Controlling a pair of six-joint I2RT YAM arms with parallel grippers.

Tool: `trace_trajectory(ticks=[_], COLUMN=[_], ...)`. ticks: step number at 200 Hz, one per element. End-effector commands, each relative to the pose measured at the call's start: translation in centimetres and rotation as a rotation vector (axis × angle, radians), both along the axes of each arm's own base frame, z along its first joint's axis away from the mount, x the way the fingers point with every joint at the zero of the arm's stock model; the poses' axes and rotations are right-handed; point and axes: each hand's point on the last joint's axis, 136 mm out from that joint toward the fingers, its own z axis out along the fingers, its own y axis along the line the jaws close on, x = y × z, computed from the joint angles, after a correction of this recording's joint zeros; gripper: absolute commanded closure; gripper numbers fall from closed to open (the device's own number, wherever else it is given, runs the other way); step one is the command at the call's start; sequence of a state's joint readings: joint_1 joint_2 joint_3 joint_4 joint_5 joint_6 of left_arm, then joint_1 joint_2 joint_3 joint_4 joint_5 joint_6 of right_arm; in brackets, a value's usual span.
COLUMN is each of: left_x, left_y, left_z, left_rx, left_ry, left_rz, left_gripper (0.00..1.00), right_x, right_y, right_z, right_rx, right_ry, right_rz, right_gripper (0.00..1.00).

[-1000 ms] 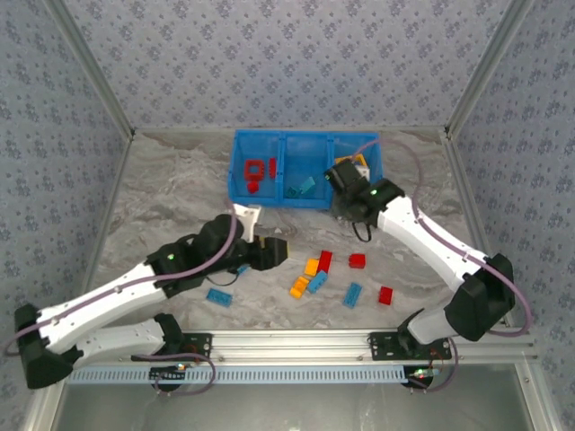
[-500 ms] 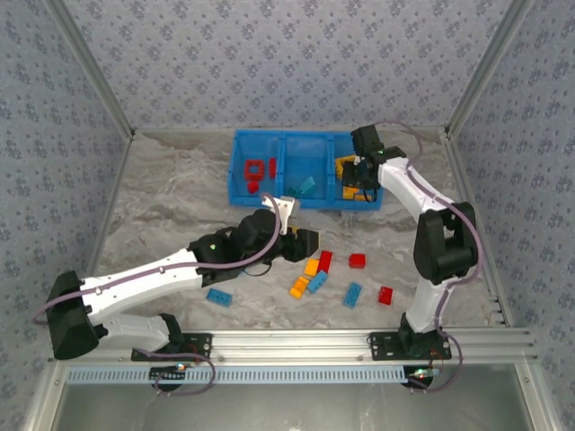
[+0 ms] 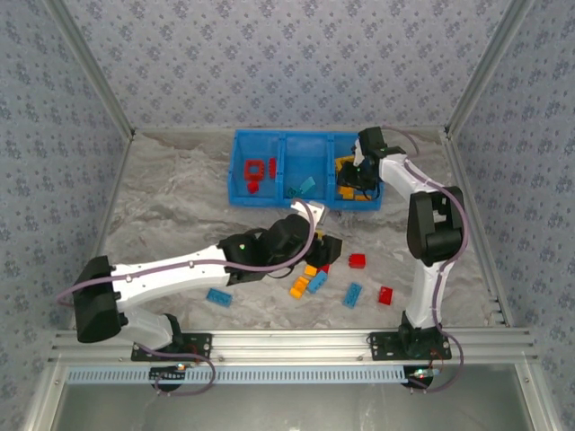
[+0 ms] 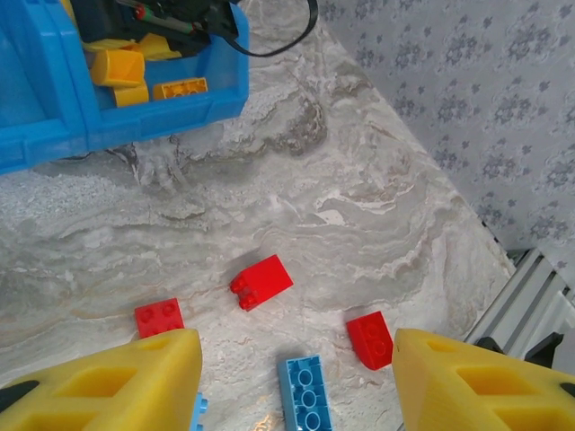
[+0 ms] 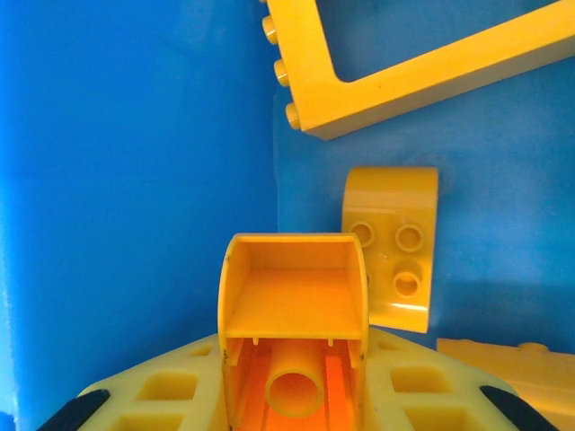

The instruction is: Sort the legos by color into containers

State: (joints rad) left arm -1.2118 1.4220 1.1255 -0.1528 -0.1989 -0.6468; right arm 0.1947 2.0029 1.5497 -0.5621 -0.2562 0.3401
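Left tool (image 4: 296,348): jaws about half wide, nothing between them; it hangs over the loose legos (image 3: 352,294) at mid-worktop (image 3: 171,197).
Left arm, change: a second ago its tool sat left of the pile; it has swung right and farther out, and is now above the orange and red pieces.
Under left tool: a red sloped brick (image 4: 260,281), a red square brick (image 4: 159,316), a third red brick (image 4: 370,339) and a light blue brick (image 4: 305,395), apart from one another.
Right tool (image 5: 292,364): closed narrow on a hollow yellow brick (image 5: 292,301), low inside the tray's right compartment.
Right arm, change: a second ago the tool was near the tray's front edge, forearm stretched low; now the elbow is raised and the tool dips in.
Tray (image 3: 278,201): at the far side; red pieces left, light blue middle, yellow right.
Right compartment: a yellow frame (image 5: 404,63) and a rounded yellow brick (image 5: 391,247) lie beyond the held one.
Loose legos, change: same places as before.
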Motion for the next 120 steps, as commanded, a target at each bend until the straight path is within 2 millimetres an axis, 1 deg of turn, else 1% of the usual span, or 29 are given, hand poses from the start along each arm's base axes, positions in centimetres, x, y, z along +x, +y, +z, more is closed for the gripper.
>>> trace_trajectory(ticks=[1, 18, 42, 51, 65, 84, 105, 120], left_x=[0.2, 0.2, 0.3, 0.2, 0.1, 0.0, -0.2, -0.2], left_y=[-1.1, -1.1, -0.6, -0.4, -0.2, 0.3, 0.9, 1.5], left_z=[2.1, 2.0, 2.1, 2.1, 2.1, 1.8, 1.1, 0.3], left_rx=[-0.038, -0.032, -0.022, -0.019, -0.010, 0.010, 0.040, 0.069], left_ry=[-0.044, -0.045, -0.050, -0.051, -0.053, -0.047, -0.032, -0.016], left_rz=[-0.010, -0.005, 0.009, 0.011, 0.015, 0.028, 0.042, 0.058], left_gripper=[0.41, 0.41, 0.41, 0.41, 0.42, 0.42, 0.42, 0.42], right_x=[0.7, 0.7, 0.6, 0.5, 0.5, 0.3, 0.0, -0.7], right_y=[0.5, 0.2, -0.2, -0.4, -0.5, -0.8, -1.2, -1.3], right_z=[0.1, -0.2, 0.2, 0.6, 1.5, 3.6, 7.1, 9.8], right_rx=[0.038, 0.029, 0.018, 0.012, 0.006, 0.000, -0.004, -0.015], right_ry=[-0.002, 0.007, 0.000, -0.010, -0.029, -0.075, -0.154, -0.209], right_rz=[0.010, 0.000, -0.008, -0.010, -0.010, -0.014, -0.023, -0.030], right_gripper=[0.70, 0.61, 0.48, 0.47, 0.47, 0.51, 0.53, 0.53])
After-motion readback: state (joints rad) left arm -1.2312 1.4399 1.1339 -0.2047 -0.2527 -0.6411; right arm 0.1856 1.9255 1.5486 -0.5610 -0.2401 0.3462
